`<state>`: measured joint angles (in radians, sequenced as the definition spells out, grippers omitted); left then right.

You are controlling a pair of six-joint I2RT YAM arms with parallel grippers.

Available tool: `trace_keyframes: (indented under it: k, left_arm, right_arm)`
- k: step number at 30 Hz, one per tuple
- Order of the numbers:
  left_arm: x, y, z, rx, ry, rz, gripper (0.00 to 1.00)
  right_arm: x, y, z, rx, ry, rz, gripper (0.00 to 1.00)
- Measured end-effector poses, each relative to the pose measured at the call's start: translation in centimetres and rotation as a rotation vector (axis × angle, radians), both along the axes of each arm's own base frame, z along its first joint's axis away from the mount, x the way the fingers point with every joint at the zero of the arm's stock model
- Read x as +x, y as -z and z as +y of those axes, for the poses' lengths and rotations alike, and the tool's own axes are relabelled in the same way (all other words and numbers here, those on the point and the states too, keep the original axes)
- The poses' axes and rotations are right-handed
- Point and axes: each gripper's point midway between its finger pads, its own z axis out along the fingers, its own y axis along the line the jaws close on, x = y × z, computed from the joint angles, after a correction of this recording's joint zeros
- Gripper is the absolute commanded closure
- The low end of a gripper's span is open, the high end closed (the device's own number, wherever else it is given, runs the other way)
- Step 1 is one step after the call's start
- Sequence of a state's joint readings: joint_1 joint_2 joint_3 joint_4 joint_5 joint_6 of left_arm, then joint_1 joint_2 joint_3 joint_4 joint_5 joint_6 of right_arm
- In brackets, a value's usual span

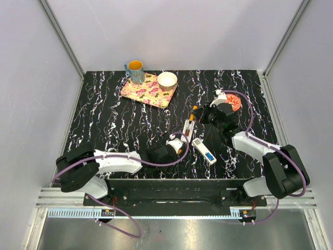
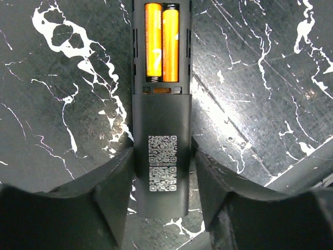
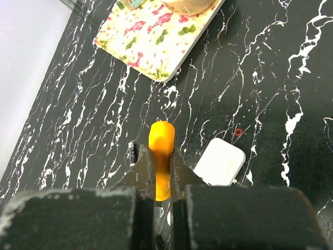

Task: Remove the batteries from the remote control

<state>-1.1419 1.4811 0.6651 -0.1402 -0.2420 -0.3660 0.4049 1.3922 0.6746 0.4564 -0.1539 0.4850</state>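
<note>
Extraction pending: orange batteries (image 2: 161,41) sit in remote (image 2: 161,114). Left gripper (image 2: 163,156) straddles it, clamping unclear; right gripper (image 3: 161,161) pinches orange tool (image 3: 161,136), seemingly for prying next.

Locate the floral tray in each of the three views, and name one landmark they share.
Top external: the floral tray lies far back and left of centre on the table, with a white bowl on it.
Left wrist: not in it.
Right wrist: top centre, cut off by the upper edge, with one corner pointing toward the camera.
Shared landmark: the black, white-veined tabletop fills the background of all three.
</note>
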Motion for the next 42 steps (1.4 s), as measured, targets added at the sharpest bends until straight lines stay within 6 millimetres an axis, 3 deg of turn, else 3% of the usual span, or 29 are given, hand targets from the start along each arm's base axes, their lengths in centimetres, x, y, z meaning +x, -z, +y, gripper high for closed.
trace_keyframes:
  k: [4,15,21,22,24,27,36,42]
  left_arm:
    - [0.2,0.0,-0.4,-0.007,-0.002,-0.005,0.58]
    - [2.5,-0.2,-3.3,-0.015,0.081,-0.028,0.57]
    - [3.0,-0.2,-3.4,-0.011,0.165,-0.016,0.50]
    - [3.0,-0.2,-3.4,-0.010,0.182,-0.015,0.46]
    - [2.9,-0.2,-3.5,-0.010,0.207,-0.013,0.23]
    - [2.8,-0.2,-3.5,-0.010,0.233,-0.011,0.11]
    - [2.7,-0.5,-3.5,-0.038,0.216,0.013,0.11]
    - [3.6,-0.8,-1.9,-0.078,0.160,0.053,0.16]
  right_arm:
    - [-0.3,-0.1,0.0,-0.009,-0.010,0.000,1.00]
    - [-1.4,-1.1,-0.4,-0.017,-0.025,-0.025,1.00]
    - [-2.4,-0.9,-0.9,-0.035,-0.028,-0.015,1.00]
    - [-2.5,-0.9,-0.9,-0.038,-0.029,-0.012,1.00]
    - [-2.6,-0.9,-1.0,-0.041,-0.029,-0.013,1.00]
    - [-2.8,-0.7,-1.0,-0.045,-0.035,-0.007,1.00]
    - [-3.7,0.5,-0.8,-0.051,-0.065,0.021,1.00]
    - [-4.7,1.5,0.0,-0.068,-0.099,0.025,1.00]
